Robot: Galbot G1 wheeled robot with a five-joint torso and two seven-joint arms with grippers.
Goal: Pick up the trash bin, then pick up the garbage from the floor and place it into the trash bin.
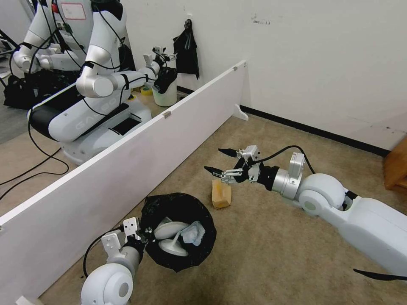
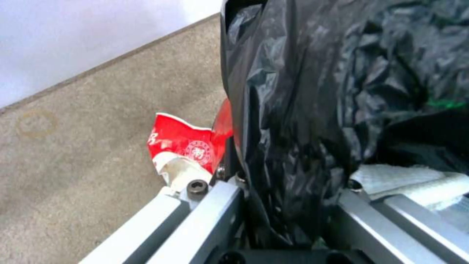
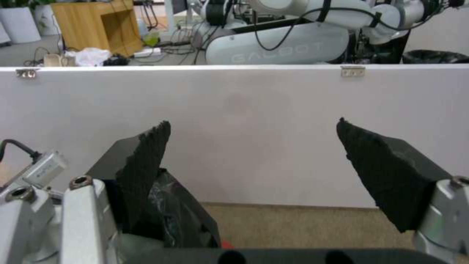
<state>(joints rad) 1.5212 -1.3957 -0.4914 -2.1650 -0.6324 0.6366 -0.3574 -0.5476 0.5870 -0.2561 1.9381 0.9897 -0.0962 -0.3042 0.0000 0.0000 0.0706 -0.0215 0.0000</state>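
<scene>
The trash bin point(image 1: 178, 228), lined with a black bag, sits low at the front left of the head view. My left gripper point(image 1: 146, 232) is shut on its left rim. In the left wrist view the bag point(image 2: 303, 110) is pinched in the left gripper point(image 2: 288, 205), and a strip of the red body point(image 2: 225, 123) shows. White slippers point(image 1: 169, 231) and a light blue cloth point(image 1: 193, 234) lie inside. A crushed red-white paper cup point(image 2: 181, 146) shows beside the bin. My right gripper point(image 1: 214, 159) hangs open well above the level of a tan paper bag point(image 1: 221, 194) on the carpet. Its pads point(image 3: 146, 154) are wide apart.
A long white partition board point(image 1: 127, 161) runs along the left, close behind the bin. Beyond it stand another white robot point(image 1: 97, 84) and a white bin point(image 1: 165, 91). A wooden piece point(image 1: 396, 167) is at the far right. Open carpet point(image 1: 271, 254) lies in front.
</scene>
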